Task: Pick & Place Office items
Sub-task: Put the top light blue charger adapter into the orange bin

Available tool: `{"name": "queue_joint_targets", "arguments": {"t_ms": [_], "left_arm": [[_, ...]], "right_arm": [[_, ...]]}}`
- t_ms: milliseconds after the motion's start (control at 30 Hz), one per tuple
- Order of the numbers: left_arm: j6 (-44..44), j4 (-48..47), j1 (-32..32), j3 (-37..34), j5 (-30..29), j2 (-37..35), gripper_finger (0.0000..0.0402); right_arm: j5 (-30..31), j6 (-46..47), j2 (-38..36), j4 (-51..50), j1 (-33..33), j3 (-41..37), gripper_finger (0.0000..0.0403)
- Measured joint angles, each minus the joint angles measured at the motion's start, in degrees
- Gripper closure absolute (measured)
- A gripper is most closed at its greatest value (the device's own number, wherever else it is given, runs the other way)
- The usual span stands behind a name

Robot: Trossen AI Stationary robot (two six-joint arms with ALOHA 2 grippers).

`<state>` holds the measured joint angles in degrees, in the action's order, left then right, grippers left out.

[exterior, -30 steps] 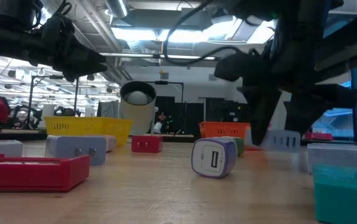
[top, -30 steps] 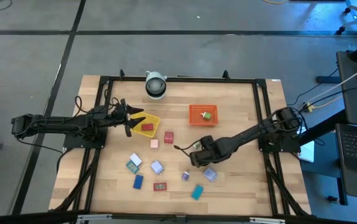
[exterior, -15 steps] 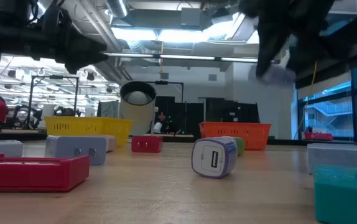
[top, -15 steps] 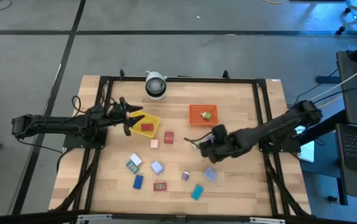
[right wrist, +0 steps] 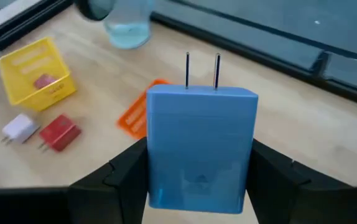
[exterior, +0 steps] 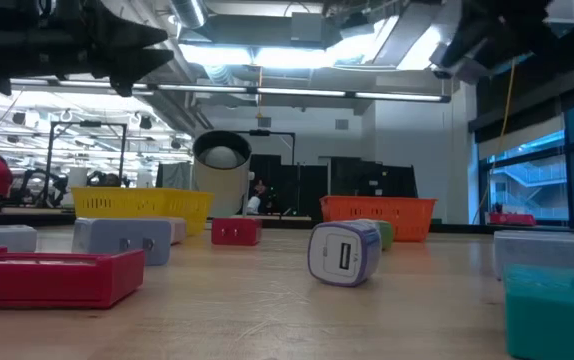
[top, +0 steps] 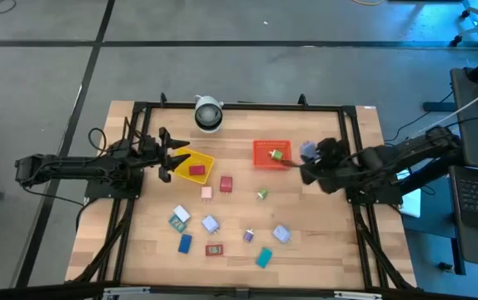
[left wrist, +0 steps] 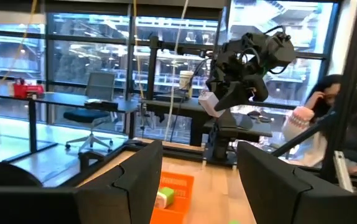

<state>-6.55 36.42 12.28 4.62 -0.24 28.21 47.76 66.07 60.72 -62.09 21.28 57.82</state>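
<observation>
My right gripper hovers just right of the orange-red tray, shut on a light blue plug block with two metal prongs. A green piece lies in that tray. My left gripper is open and holds nothing, in the air at the left rim of the yellow tray, which holds a red piece. Loose pieces lie flat on the table: red, pink, green, purple, teal and several bluish ones. My right gripper pinches the blue plug block between its two fingers, one on each side face. The fingers come from the table's right. The block is lifted clear of the table, and its prongs point away from my wrist.
A white and black cylinder stands at the far edge. A black frame borders the table. Bare wood lies between the two trays and along the right side. A person sits beyond the table's right end.
My right gripper has risen from the near middle of the table with the blue block, lifting it clear, and has carried it toward the far right, to beside the orange-red tray.
</observation>
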Motion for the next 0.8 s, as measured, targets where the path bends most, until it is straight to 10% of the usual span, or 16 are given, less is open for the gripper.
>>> {"name": "queue_joint_targets", "arguments": {"t_ms": [333,800], "left_arm": [[-3.12,0.04,4.88,0.00,-0.12,0.33,0.0199],[-6.25,0.04,6.01,0.00,-0.18,0.33,0.0199]], "right_arm": [[-9.71,-25.22,-17.26,31.08,-7.99,-15.92,0.0189],[-37.21,-40.02,-12.72,47.07,-30.02,-18.77,0.0189]]}}
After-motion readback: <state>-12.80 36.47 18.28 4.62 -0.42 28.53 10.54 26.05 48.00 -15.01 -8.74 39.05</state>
